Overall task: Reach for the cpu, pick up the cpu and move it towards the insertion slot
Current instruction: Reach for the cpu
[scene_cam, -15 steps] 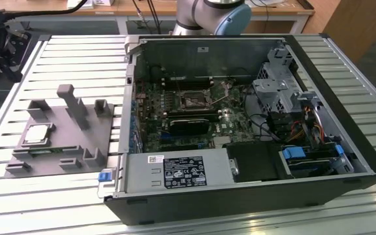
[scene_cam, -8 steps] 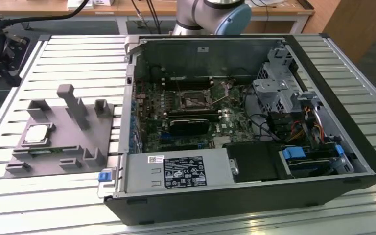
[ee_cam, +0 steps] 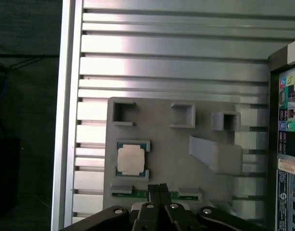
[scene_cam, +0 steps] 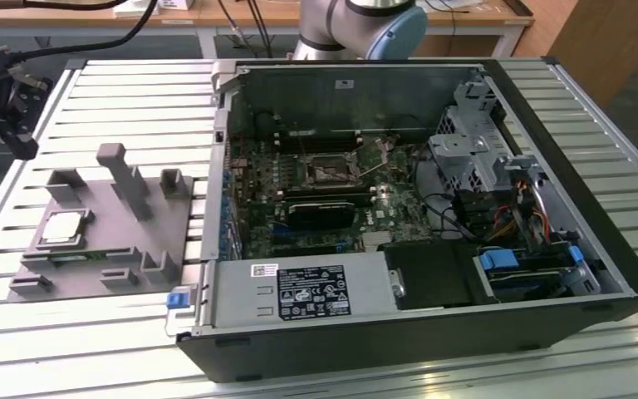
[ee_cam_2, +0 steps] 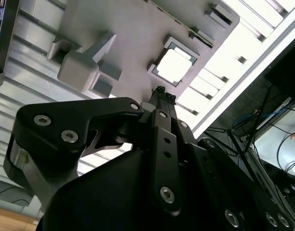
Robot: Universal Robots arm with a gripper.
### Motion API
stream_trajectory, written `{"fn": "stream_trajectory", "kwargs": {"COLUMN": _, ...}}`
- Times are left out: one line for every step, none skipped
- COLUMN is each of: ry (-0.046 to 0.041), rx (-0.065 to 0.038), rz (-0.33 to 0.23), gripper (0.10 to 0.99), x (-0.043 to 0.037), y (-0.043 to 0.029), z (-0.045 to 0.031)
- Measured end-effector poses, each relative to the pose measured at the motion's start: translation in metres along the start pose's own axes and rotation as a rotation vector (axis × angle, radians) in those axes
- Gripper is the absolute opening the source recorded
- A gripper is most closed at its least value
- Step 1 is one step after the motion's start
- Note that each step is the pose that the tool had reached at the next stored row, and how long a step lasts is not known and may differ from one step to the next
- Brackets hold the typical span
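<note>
The grey tray (scene_cam: 114,233) lies on the slatted metal table (scene_cam: 130,91). The cpu (scene_cam: 62,226) rests flat in a square recess of the tray, shiny top up, with the recess's raised corners around it. A thin green strip of circuit board (ee_cam: 133,195) lies in a slot along the tray's edge, just beside the cpu's recess. Several grey blocks and posts (scene_cam: 120,179) stand upright on the rest of the tray.

Beside the tray, toward the exterior view's right, sits the open computer case (scene_cam: 408,345). Inside it, on the green board, is the insertion slot (scene_cam: 325,170), a silver frame around a dark centre, well apart from the tray.

The gripper (ee_cam: 157,186) hangs above the tray, near the cpu. Its two fingertips (ee_cam_2: 159,91) are pressed together with no gap between them. They hold nothing and do not touch the cpu or the tray.
</note>
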State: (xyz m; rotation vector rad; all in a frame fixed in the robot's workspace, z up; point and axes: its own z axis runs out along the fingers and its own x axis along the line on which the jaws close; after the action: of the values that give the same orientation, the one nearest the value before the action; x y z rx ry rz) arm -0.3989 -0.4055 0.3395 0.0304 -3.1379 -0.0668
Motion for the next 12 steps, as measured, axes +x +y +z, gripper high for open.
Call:
{"fn": "stream_trajectory", "kwargs": {"ry": 0.0001, "rx": -0.001, "rz": 0.0, "gripper": 0.106, "x": 0.0001, "y": -0.0013, "z": 0.0012}}
{"fn": "stream_trajectory", "kwargs": {"ry": 0.0001, "rx": -0.001, "rz": 0.0, "gripper": 0.106, "x": 0.0003, "y": -0.0027, "z": 0.0026}}
{"fn": "stream_trajectory", "kwargs": {"ry": -0.0002, "rx": -0.001, "rz": 0.0, "gripper": 0.106, "x": 0.0003, "y": -0.0036, "z": 0.0041}}
{"fn": "stream_trajectory", "kwargs": {"ry": -0.0001, "rx": -0.001, "rz": 0.0, "gripper": 0.106, "x": 0.0004, "y": -0.0043, "z": 0.0056}}
{"fn": "stream_trajectory", "kwargs": {"ry": 0.0, "rx": -0.001, "rz": 0.0, "gripper": 0.106, "x": 0.0006, "y": -0.0051, "z": 0.0069}}
{"fn": "stream_trajectory", "kwargs": {"ry": -0.0001, "rx": -0.001, "rz": 0.0, "gripper": 0.106, "x": 0.0006, "y": -0.0054, "z": 0.0085}}
{"fn": "stream_trajectory", "kwargs": {"ry": 0.0001, "rx": -0.001, "rz": 0.0, "gripper": 0.106, "x": 0.0007, "y": -0.0056, "z": 0.0102}}
{"fn": "stream_trajectory", "kwargs": {"ry": 0.0001, "rx": -0.001, "rz": 0.0, "gripper": 0.106, "x": 0.0009, "y": -0.006, "z": 0.0119}}
{"fn": "stream_trajectory", "kwargs": {"ry": 0.0001, "rx": -0.001, "rz": 0.0, "gripper": 0.106, "x": 0.0011, "y": -0.0062, "z": 0.0139}}
{"fn": "stream_trajectory", "kwargs": {"ry": 0.0001, "rx": -0.001, "rz": 0.0, "gripper": 0.106, "x": 0.0014, "y": -0.0063, "z": 0.0157}}
{"fn": "stream_trajectory", "kwargs": {"ry": 0.0, "rx": -0.001, "rz": 0.0, "gripper": 0.106, "x": 0.0022, "y": -0.0065, "z": 0.0175}}
{"fn": "stream_trajectory", "kwargs": {"ry": 0.0, "rx": -0.001, "rz": 0.0, "gripper": 0.106, "x": 0.0032, "y": -0.0067, "z": 0.0193}}
